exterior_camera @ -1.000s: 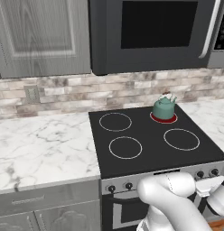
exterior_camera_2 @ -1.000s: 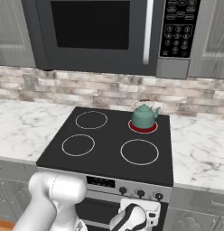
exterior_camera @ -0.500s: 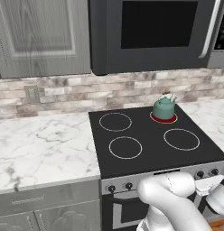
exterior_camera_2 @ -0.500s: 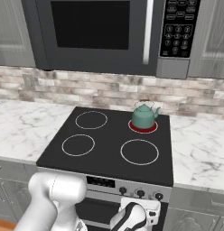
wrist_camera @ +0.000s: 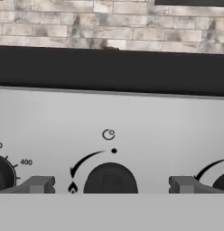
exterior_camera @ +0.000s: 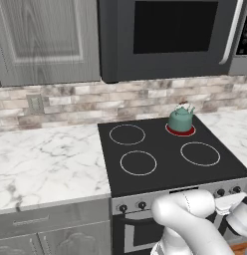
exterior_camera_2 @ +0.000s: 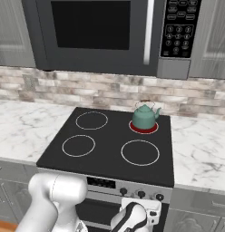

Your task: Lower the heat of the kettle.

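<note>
The small teal kettle (exterior_camera: 181,118) (exterior_camera_2: 144,116) stands on the stove's back right burner (exterior_camera_2: 144,128), which glows red. My gripper (wrist_camera: 111,185) (exterior_camera_2: 146,206) is low in front of the stove's control panel (wrist_camera: 132,122), facing it squarely. It is open, one fingertip (wrist_camera: 39,185) on each side of a dark round knob (wrist_camera: 110,178), without touching it. A flame mark and a curved arrow are printed beside that knob. In the hand view the kettle is hidden behind the cooktop's edge.
More knobs sit along the panel: one with temperature numbers (wrist_camera: 3,176) to the left and another (wrist_camera: 220,180) to the right. A microwave (exterior_camera_2: 96,31) hangs above the black cooktop (exterior_camera_2: 105,145). Marble counters (exterior_camera: 46,159) flank the stove.
</note>
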